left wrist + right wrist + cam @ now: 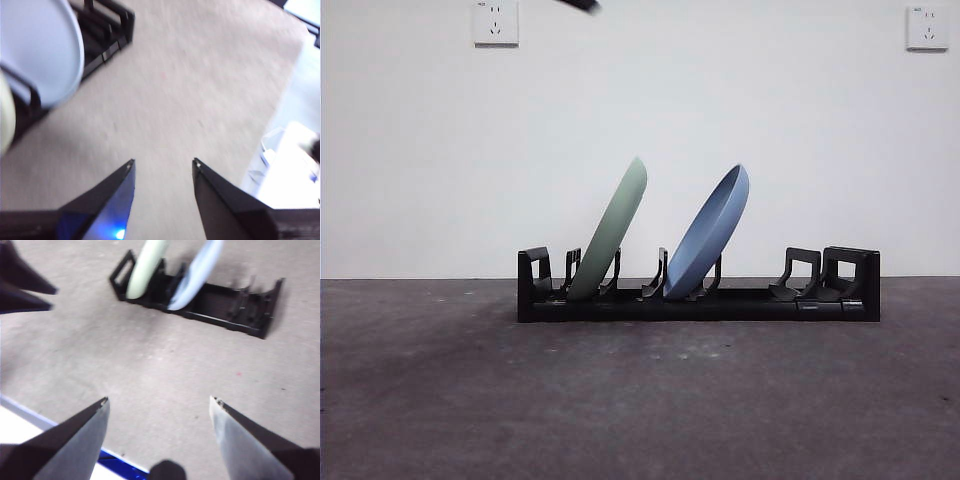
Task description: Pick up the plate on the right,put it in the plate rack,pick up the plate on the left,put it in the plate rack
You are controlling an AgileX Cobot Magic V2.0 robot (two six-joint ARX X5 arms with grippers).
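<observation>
Bare table (640,400) lies beneath my left gripper (163,161) and right gripper (157,399), both spread open, holding nothing. Well ahead of my right jaws, the plate rack (698,303) holds the green plate (612,232) and blue plate (710,232), both leaning.

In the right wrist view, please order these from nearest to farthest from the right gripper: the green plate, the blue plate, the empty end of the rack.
From the right gripper, by that view:
1. empty end of the plate rack, seemingly nearest
2. blue plate, mid-rack
3. green plate, near the other end; nearly level with the blue, so uncertain

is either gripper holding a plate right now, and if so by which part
Nothing is held. The left gripper and right gripper are both open over bare table, while the green plate and blue plate stand in the plate rack.
</observation>
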